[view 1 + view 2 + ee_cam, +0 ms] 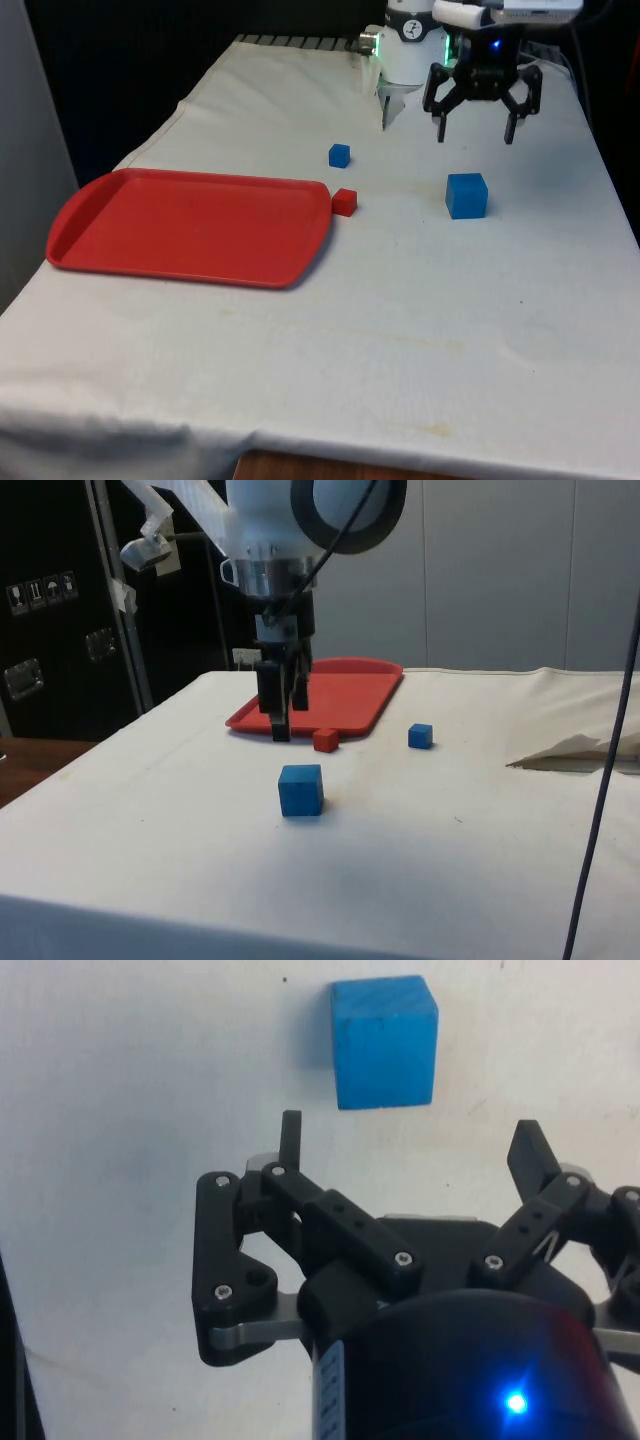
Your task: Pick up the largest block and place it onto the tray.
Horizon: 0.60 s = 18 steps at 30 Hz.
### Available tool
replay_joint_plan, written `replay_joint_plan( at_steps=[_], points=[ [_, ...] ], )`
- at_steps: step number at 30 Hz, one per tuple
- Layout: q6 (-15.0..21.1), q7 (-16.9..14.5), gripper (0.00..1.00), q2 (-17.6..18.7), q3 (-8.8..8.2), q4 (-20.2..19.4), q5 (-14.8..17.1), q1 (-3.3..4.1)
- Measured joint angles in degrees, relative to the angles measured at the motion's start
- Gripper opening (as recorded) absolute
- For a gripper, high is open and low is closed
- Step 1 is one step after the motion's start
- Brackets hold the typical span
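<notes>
The large blue block [466, 194] sits alone on the table [420, 330], and the hand [478, 128] hangs in the air above and behind it, on the robot's side of it, not yet over it. In the side view the hand [281, 720] is clear of the cloth and the large blue block [300, 789] lies lower and nearer that camera, apart from the fingertips. In the wrist view the large blue block [384, 1042] lies ahead of the hand [410, 1145], roughly in line with the gap between the fingers though a little toward one of them. The block is a cube, so no long axis matters; its faces look slightly turned against the finger line, judged loosely. The fingers are spread wide with nothing between them, and the gap looks ample for the block. The arm points the hand straight down, wrist vertical. Next move, as I judge it: carry the hand forward over the block, then descend. The small blue block [339, 155] and the small red block [344, 202] lie off to the side of the hand, toward the red tray [150, 245]; the small red block sits just beside the tray's near corner. The tray lies just beyond them from the hand.
</notes>
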Motion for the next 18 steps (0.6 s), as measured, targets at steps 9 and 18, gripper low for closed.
replay_joint_plan(
  at_steps=[9,18],
  points=[
    [3.7,-1.6,1.0,2.9,0.57,-0.2,0.2,0.0],
    [6.3,-2.0,1.0,5.3,1.09,-0.3,0.2,0.0]
  ],
)
